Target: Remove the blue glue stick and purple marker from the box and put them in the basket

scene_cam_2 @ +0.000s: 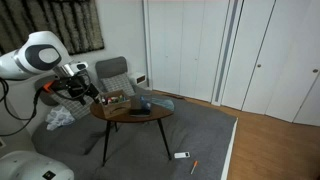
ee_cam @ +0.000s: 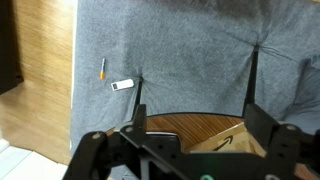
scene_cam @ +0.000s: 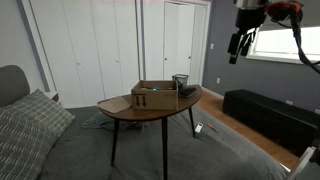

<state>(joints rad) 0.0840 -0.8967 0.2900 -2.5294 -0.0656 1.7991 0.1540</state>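
A cardboard box (scene_cam: 153, 95) stands on a small round wooden table (scene_cam: 130, 112). A dark mesh basket (scene_cam: 181, 80) stands beside it at the table's far end. The box (scene_cam_2: 114, 99) and a dark object next to it (scene_cam_2: 142, 105) also show on the table in an exterior view. The blue glue stick and the purple marker cannot be made out; the box's inside is too small to read. My gripper (scene_cam: 236, 46) hangs high above and to the side of the table, open and empty. In the wrist view its fingers (ee_cam: 198, 115) frame a corner of the box (ee_cam: 228, 134) and the table top (ee_cam: 170, 122).
A grey bed cover (ee_cam: 190, 50) lies under the table, with wood floor (ee_cam: 40, 90) beside it. An orange pen (ee_cam: 102, 69) and a small white object (ee_cam: 122, 84) lie on the bed cover. A grey armchair (scene_cam_2: 115, 72), a dark bench (scene_cam: 270, 112) and closet doors (scene_cam: 100, 45) surround the table.
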